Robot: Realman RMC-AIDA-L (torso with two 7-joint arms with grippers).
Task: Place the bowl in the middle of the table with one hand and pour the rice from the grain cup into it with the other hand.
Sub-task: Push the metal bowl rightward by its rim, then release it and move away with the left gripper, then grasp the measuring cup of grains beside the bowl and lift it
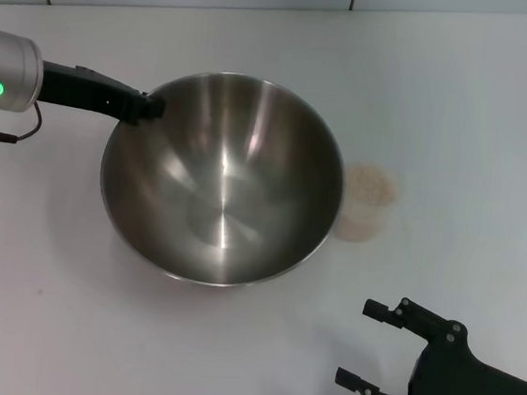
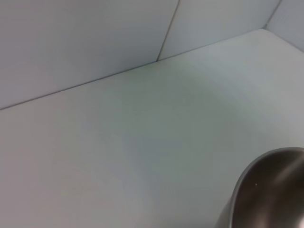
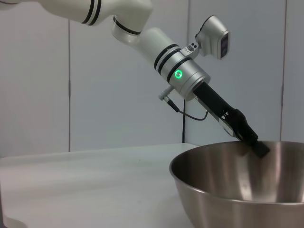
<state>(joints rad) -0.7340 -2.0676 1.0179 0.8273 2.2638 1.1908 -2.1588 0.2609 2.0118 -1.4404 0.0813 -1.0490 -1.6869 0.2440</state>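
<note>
Currently left black two-finger hand (image 1: 148, 107) pinching big shiny steel bowl (image 1: 223, 179) rim mid white worktop (image 1: 461, 114); right hand (image 1: 369, 355) wide, clear rice-filled cup (image 1: 365, 203) untouched beside bowl.

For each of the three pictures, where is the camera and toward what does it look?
Head view: above, looking down at the bowl on the table; left gripper on its rim, right gripper open, grain cup beside the bowl.
Left wrist view: looks across the table; bowl edge only.
Right wrist view: low, facing the left arm.
All three show the bowl.
</note>
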